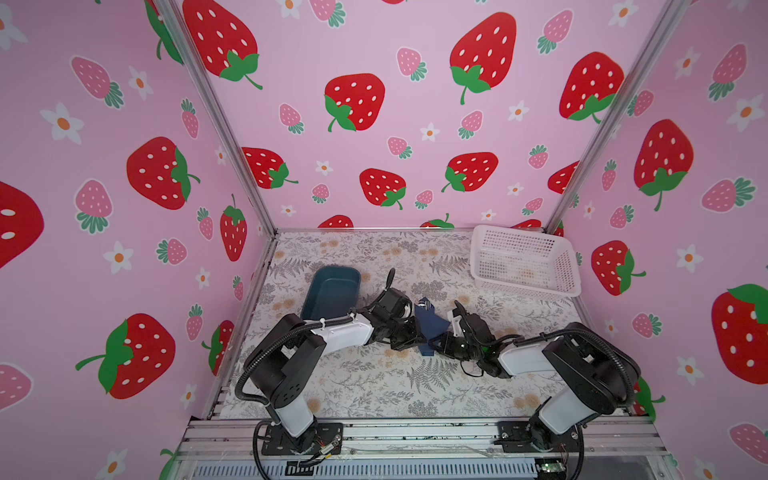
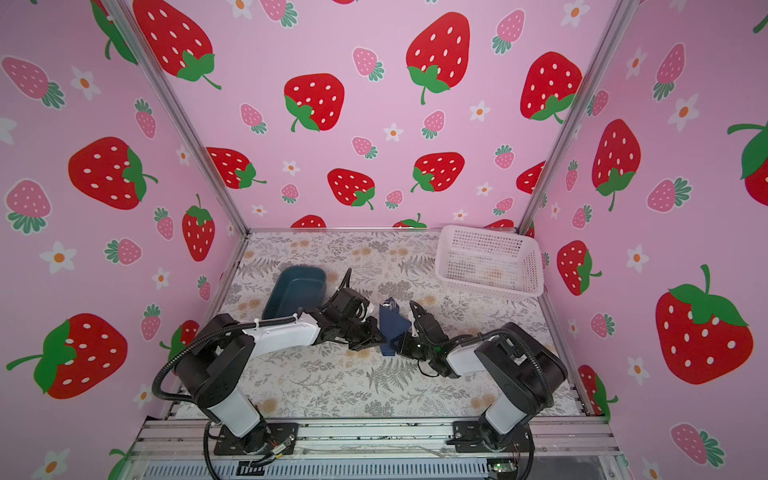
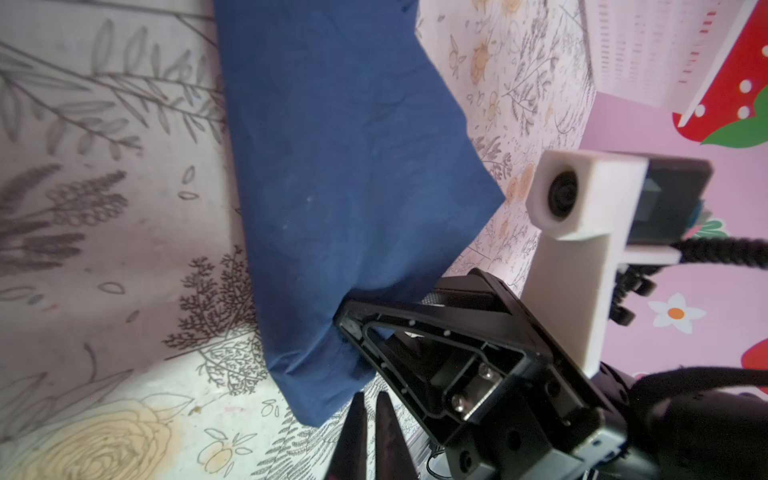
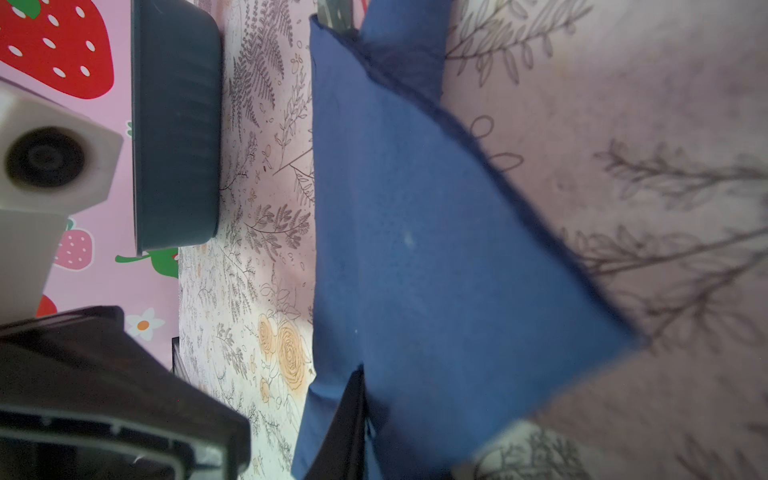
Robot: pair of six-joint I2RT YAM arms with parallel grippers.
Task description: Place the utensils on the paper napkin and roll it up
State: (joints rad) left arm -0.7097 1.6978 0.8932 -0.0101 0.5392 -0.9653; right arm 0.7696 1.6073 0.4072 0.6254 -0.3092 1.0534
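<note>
While right jaws pinch it, the paper napkin (image 1: 430, 327) lies folded.

Plain dark blue all over the paper napkin (image 1: 430, 323). Under the paper napkin, pale white on the counter (image 1: 374, 386), with grey ferns, leafy twigs and soft orange flowers. Left of the paper napkin, dark teal for the tub (image 1: 329, 294). Far right of it, white with rows of tiny holes for the basket (image 1: 519, 249). Pink on the walls (image 1: 374, 50) all around, with big red strawberries, green leaves, small pink strawberries and white flowers with orange middles.
</note>
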